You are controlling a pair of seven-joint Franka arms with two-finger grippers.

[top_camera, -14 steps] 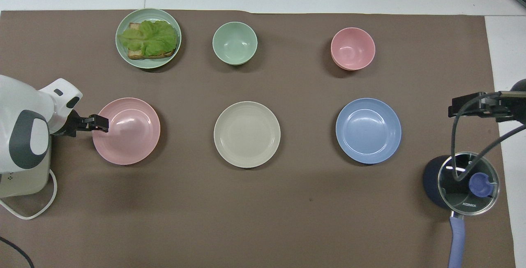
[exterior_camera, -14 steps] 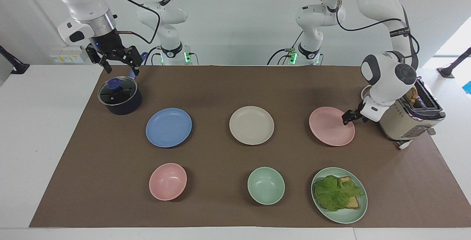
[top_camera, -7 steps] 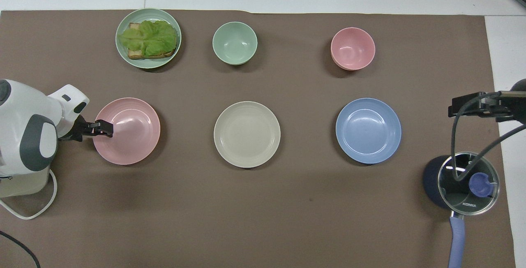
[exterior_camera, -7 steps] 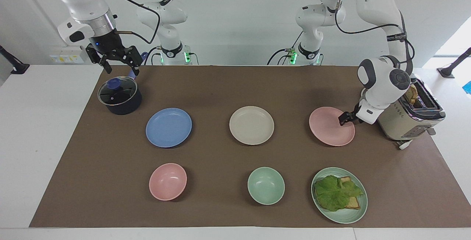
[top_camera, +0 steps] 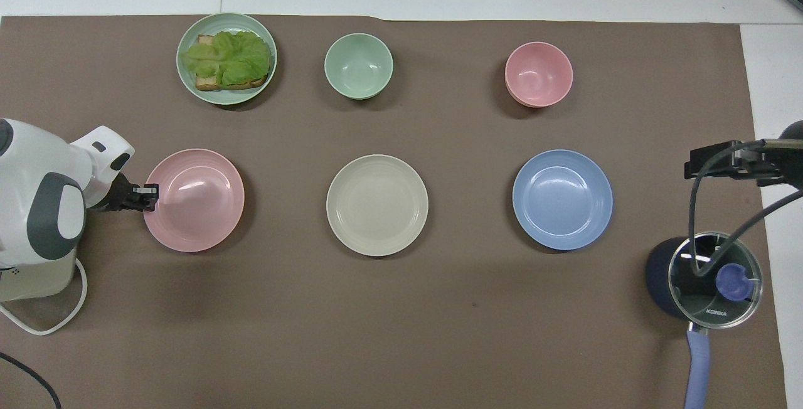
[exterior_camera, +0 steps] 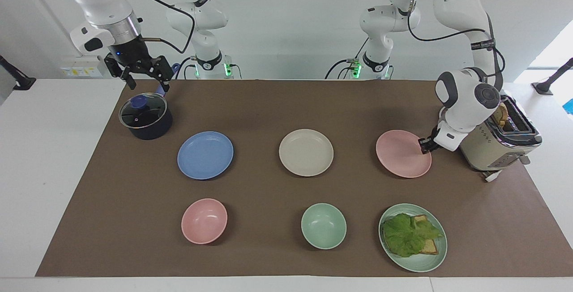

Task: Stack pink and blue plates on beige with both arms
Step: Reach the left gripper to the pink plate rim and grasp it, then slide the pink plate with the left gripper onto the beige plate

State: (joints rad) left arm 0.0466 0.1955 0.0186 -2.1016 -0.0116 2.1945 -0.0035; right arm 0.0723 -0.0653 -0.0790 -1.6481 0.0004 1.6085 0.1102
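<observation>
Three matte plates lay in one row, none stacked: my left gripper (top_camera: 149,196) had pinched the rim of the pale pink round plate (top_camera: 196,201) at the left arm's end, the cream-beige plate (top_camera: 377,205) sat between, then the blue plate (top_camera: 563,199). My right gripper (exterior_camera: 145,79) waited wide above the lidded dark pot (exterior_camera: 145,119). Next, I judged, came lifting pink level and carrying it over beige.

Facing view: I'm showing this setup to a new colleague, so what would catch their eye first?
Probably the row of three plates mid-mat: blue plate, beige plate, pink plate. Next, the left claw shut on the pink plate's rim at the toaster end. The right claw waits open over the pot.
</observation>
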